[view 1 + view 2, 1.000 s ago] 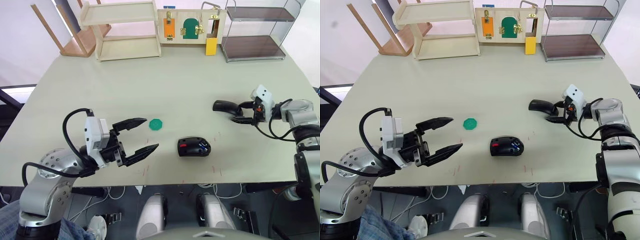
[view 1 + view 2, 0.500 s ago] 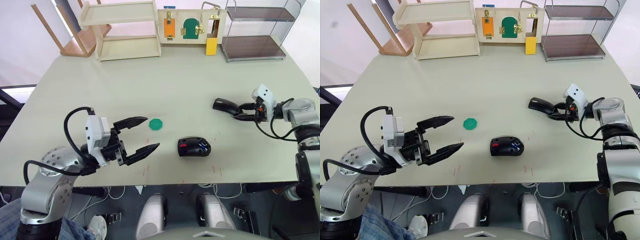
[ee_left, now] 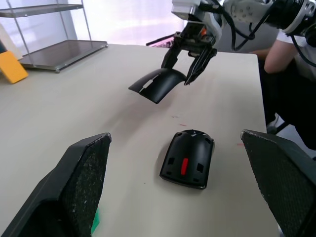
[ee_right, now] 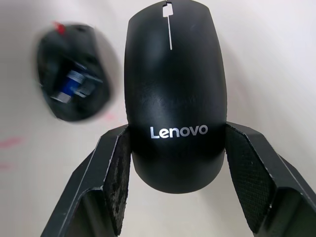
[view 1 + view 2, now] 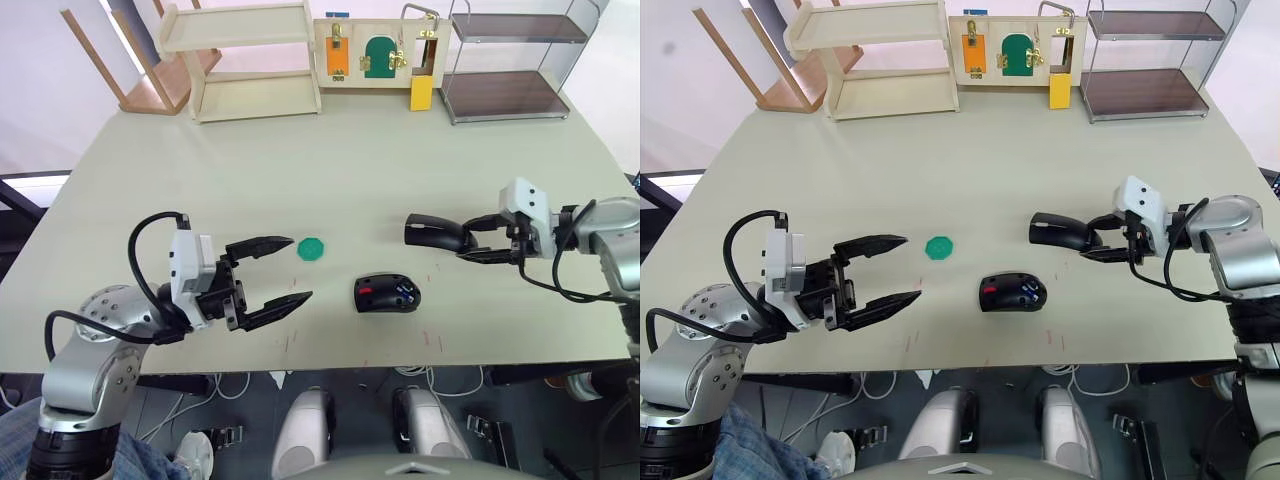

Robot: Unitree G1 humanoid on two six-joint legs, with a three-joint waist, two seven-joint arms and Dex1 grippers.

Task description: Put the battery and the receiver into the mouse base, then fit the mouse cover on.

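- Two pincers over the bench (image 5: 330, 160), and the right pincer (image 5: 478, 240) is clamped on the mouse cover (image 5: 435, 232), a glossy black arched shell with white Lenovo lettering and a narrow slot at its nose, held above the surface.
- Mouse base (image 5: 388, 294) sits on the bench near its front edge, nearer the robot than the cover and apart from it; black oval, red patch showing inside.
- Battery (image 4: 73, 81), blue with a pale end, lies in the base's hollow (blurred in the right wrist view).
- Left pincer (image 5: 272, 272) hangs with its fingers spread wide, holding nothing.
- Green disc (image 5: 312, 247) lies just beyond that pincer.
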